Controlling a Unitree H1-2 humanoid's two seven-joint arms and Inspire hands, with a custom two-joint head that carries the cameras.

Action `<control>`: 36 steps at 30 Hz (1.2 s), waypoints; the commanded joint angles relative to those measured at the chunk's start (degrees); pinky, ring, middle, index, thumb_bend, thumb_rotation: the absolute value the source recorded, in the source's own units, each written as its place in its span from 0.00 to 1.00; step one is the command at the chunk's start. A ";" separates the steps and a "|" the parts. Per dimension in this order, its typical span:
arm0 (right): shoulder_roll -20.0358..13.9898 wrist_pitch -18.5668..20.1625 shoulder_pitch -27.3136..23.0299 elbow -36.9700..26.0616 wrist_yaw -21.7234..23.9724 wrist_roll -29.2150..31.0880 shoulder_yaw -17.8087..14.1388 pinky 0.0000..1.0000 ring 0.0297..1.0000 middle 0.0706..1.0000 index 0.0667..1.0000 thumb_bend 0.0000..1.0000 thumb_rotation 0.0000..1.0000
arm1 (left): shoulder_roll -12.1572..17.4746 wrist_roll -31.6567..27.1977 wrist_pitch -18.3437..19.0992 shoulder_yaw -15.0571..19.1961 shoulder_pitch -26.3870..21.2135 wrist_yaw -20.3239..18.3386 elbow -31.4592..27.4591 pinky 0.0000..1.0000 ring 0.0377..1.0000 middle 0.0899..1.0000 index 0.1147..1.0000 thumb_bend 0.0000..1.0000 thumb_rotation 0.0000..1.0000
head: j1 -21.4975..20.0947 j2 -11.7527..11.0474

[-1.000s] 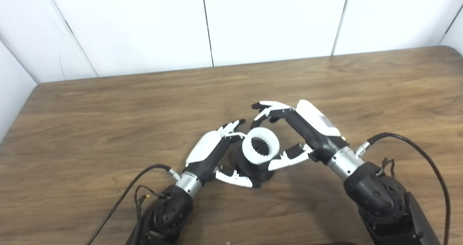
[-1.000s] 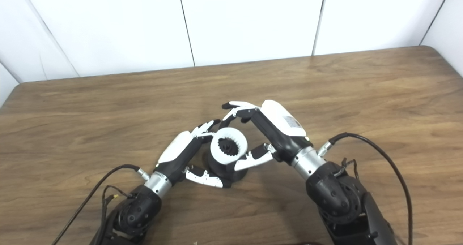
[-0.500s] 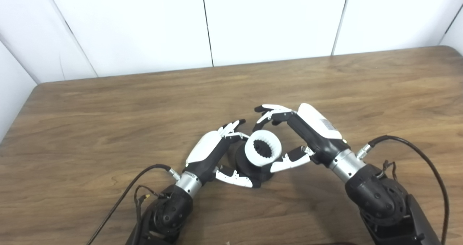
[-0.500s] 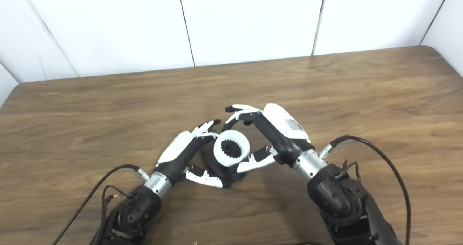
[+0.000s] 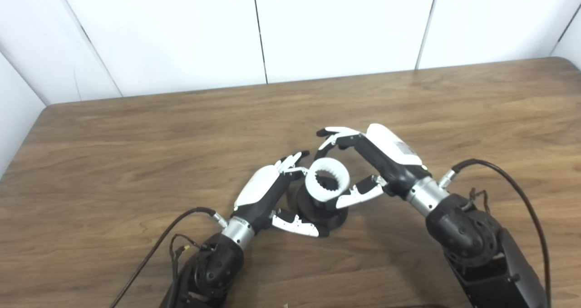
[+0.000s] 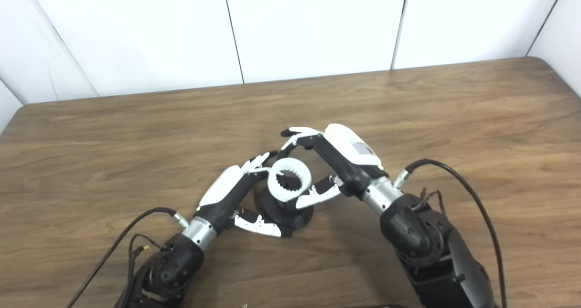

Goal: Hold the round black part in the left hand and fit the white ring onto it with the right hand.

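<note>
White ring (image 5: 327, 179) clamped in right hand (image 5: 376, 158) fingers, atop black part (image 5: 320, 208); left hand (image 5: 272, 194) fingers grip part; label unreadable.

Round black part (image 5: 323, 208) mostly hidden behind white ring (image 5: 327, 180); both forearms cut off at bottom edge.

Two robot arms were seen, each ending in a hand with a glossy white shell over its back and black parts beneath. The left hand (image 5: 268, 191) and right hand (image 5: 379, 160) were fitted with white-backed fingers tipped in black. A small grey label was fixed to the right hand's white shell. Each wrist was ringed by a silver metal collar, behind which a bulky black forearm housing was mounted. A black cable was looped from each wrist, with thinner wires alongside.
</note>
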 commanded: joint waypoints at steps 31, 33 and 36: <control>-2.84 -2.99 -4.34 -1.06 4.93 -3.12 4.51 0.80 0.81 0.84 0.46 0.52 0.16 | -0.73 -0.09 0.03 -0.56 -1.74 0.17 -1.54 1.00 1.00 1.00 0.57 0.97 0.36 | 0.07 0.88; -3.50 -3.14 -4.47 -1.50 5.17 -2.98 4.15 0.80 0.81 0.84 0.46 0.52 0.16 | -0.59 0.16 0.13 -0.51 -1.68 0.17 -1.65 1.00 1.00 1.00 0.57 0.97 0.37 | -0.24 0.98; -4.12 -3.33 -4.46 -1.85 5.18 -2.98 3.59 0.79 0.81 0.84 0.46 0.52 0.16 | -0.24 -0.01 0.03 -0.37 -1.68 -0.10 -1.69 1.00 1.00 1.00 0.57 0.97 0.38 | -1.13 1.09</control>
